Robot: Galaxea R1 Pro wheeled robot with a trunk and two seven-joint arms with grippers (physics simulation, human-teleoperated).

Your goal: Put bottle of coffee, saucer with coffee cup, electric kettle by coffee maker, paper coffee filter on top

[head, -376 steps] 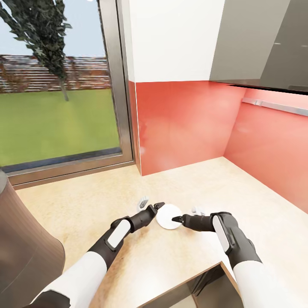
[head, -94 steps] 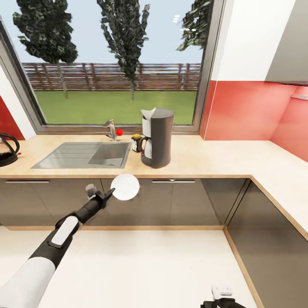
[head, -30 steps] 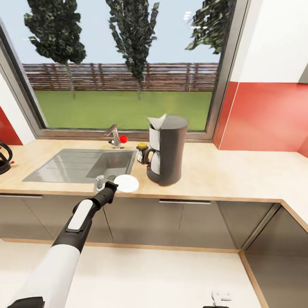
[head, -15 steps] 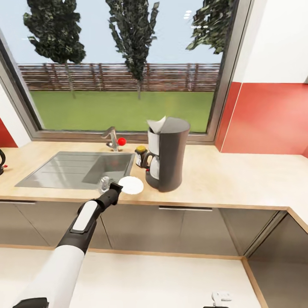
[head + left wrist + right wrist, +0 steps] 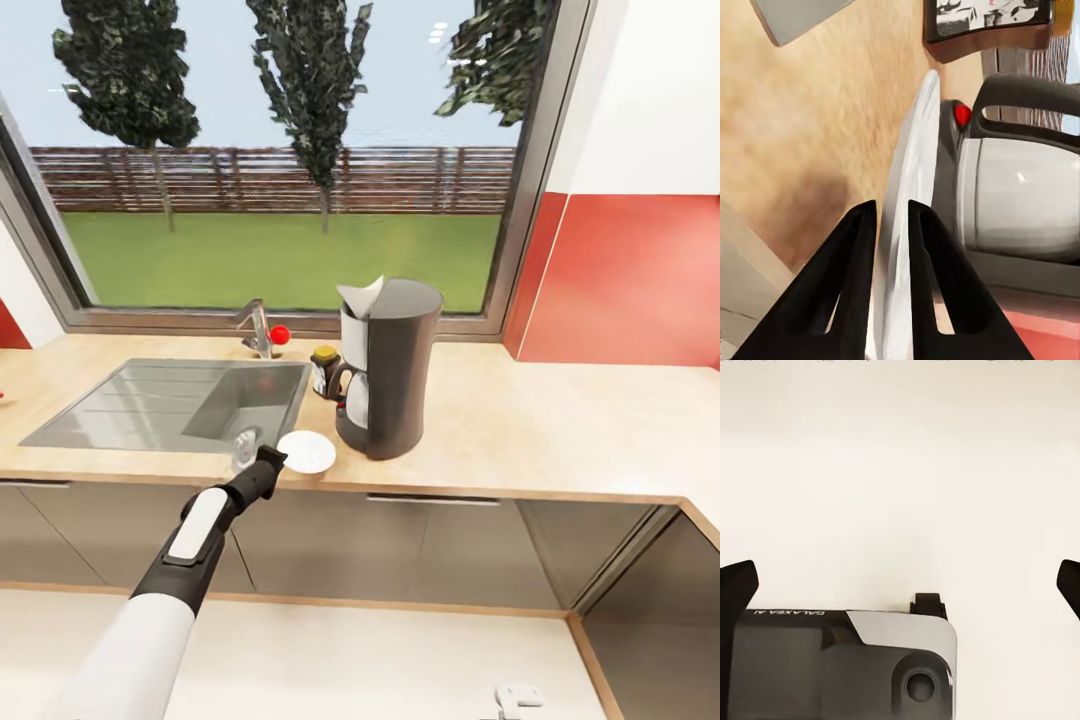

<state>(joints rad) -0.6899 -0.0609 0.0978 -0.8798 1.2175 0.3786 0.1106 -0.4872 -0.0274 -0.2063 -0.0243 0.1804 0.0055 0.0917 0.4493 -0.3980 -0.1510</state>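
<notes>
Head view: the left hand point(image 5: 272, 459) pinches the thin white round saucer point(image 5: 306, 452) over the speckled beige countertop point(image 5: 520, 420), beside the dark grey coffee maker point(image 5: 388, 366).
Left wrist view: black fingers point(image 5: 855, 277) clamp the saucer's rim point(image 5: 911, 187).
Right wrist view: "GALAXEA AI" reads reversed on dark casing point(image 5: 840, 664); right hand's black fingertips point(image 5: 735, 585) spread wide, empty.
</notes>
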